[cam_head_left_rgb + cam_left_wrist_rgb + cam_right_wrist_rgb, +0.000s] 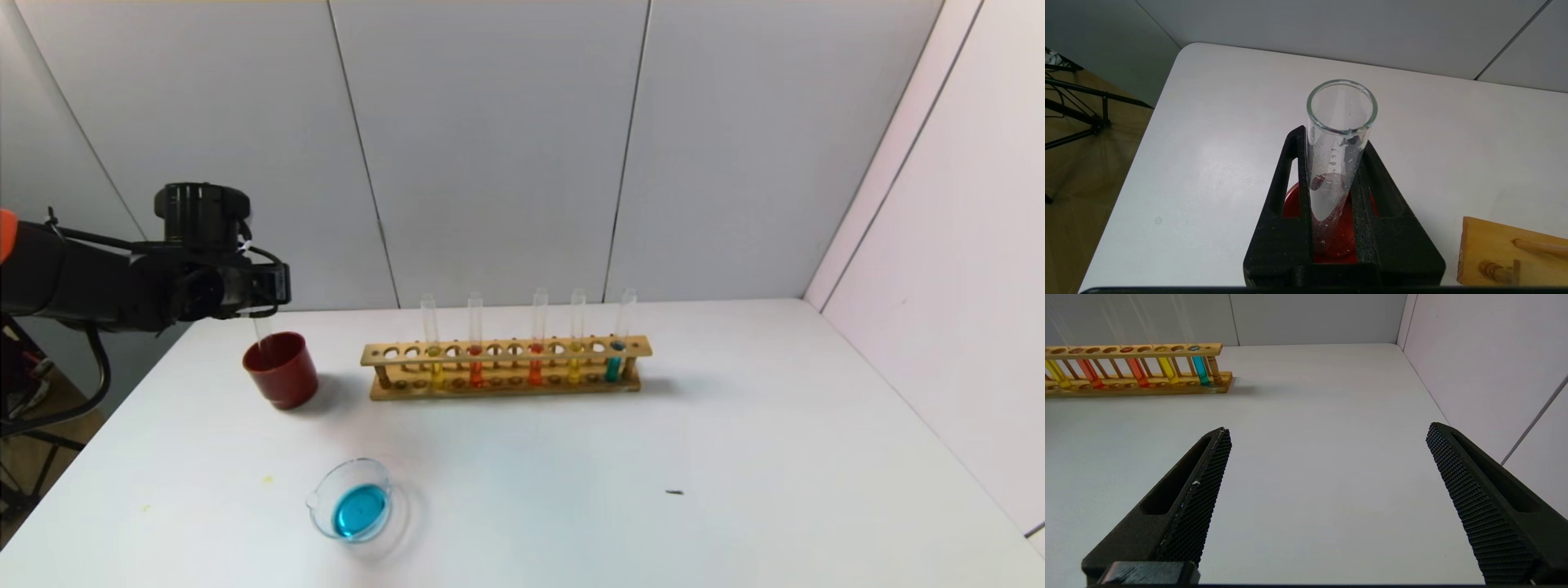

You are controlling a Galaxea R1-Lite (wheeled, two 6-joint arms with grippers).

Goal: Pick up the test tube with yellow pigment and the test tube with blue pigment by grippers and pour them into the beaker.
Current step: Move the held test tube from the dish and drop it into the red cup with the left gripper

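My left gripper [265, 296] is shut on an empty clear test tube [1340, 134] with droplets inside. It holds the tube upright over the dark red cup [282, 371], with the tube's lower end [263, 331] inside the cup. Two test tubes with yellow pigment [435, 373] [575, 369] and one test tube with blue pigment [614, 366] stand in the wooden rack [506, 349]. The beaker [356, 463] stands at the front left and holds blue liquid. My right gripper [1327, 433] is open and empty, low over the table's right side, out of the head view.
Two orange-red tubes [476, 373] [535, 371] also stand in the rack. The rack's end shows in the left wrist view [1494, 245]. A small dark speck [674, 492] lies on the white table. Grey walls close the back and right.
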